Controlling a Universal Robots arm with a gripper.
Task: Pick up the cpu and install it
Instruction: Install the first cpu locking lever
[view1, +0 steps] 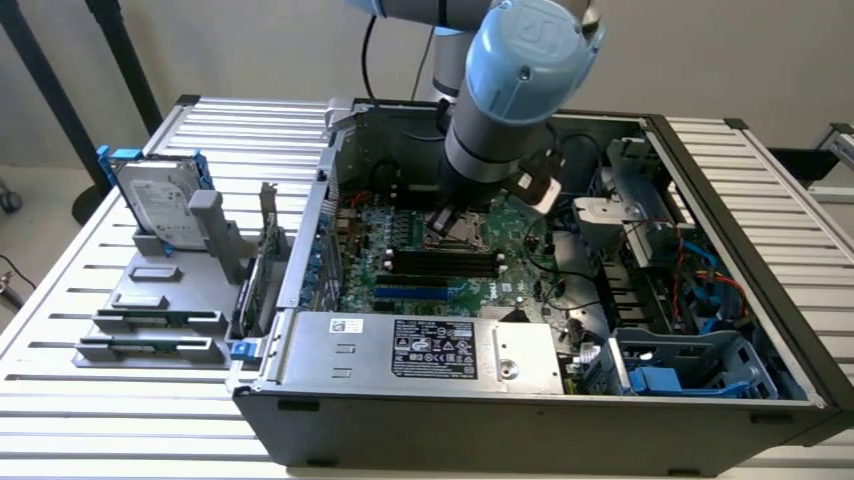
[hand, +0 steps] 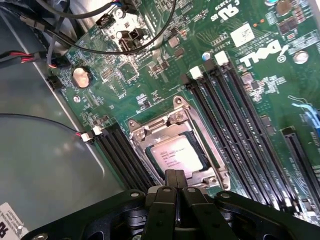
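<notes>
Here we are inside the open dark-grey metal computer case, lying on its side on the white slatted metal table. The grey-and-blue robot arm reaches down at a slant into it, over the green motherboard.

In the wrist view, the black gripper has its two fingers pressed together, nothing pinched between them, with the tips hanging right over the near edge of the silver metal socket frame.

And there is the cpu, the small flat square chip with a shiny silver-grey top: it lies flat, top face up, inside that socket frame on the motherboard. Being square, it has no real long axis; its edges sit parallel to the frame around it and line up with the long black memory slots running beside the socket on one side, with another bank of black slots on the other. Small dark print shows on its top.

A round silver coin battery sits on the board well away from the socket, and thin black cables loop over that end.

Out on the exterior view's left, a silver hard drive in a blue bracket stands upright on a grey holder tray. Near the front of the case sits the big grey labelled power-supply box.
</notes>
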